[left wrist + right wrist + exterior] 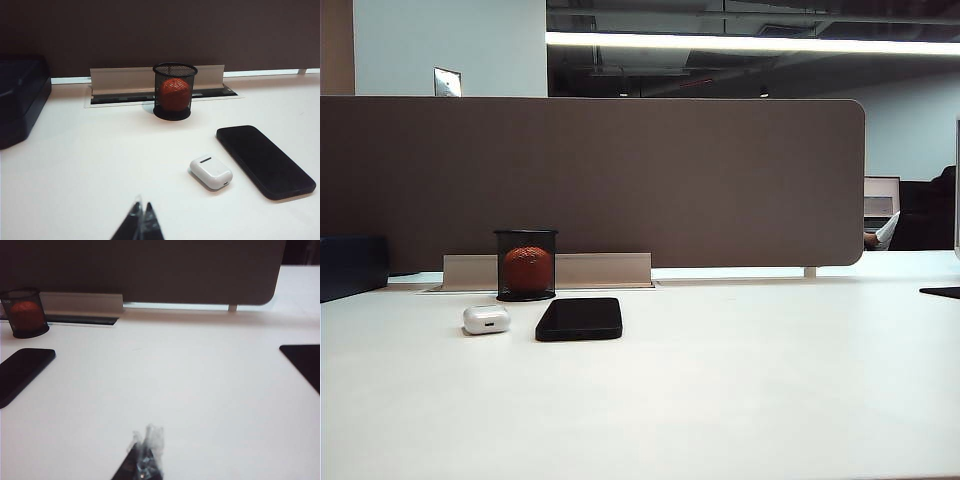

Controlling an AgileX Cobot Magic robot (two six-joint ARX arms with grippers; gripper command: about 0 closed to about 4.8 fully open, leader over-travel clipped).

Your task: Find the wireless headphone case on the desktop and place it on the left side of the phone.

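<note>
The white wireless headphone case [486,319] lies on the white desktop [720,390], just left of the black phone [579,318] with a small gap between them. In the left wrist view the case [211,171] and the phone [264,160] lie apart from my left gripper [142,210], which is shut with nothing in it, low over the desk. My right gripper [146,440] is shut and empty too, over bare desk well away from the phone [22,373]. Neither gripper shows in the exterior view.
A black mesh cup holding an orange ball [526,265] stands behind the case and phone, before the brown partition [620,180]. A dark box [350,262] sits at the far left. A flat black pad [304,362] lies at the right edge.
</note>
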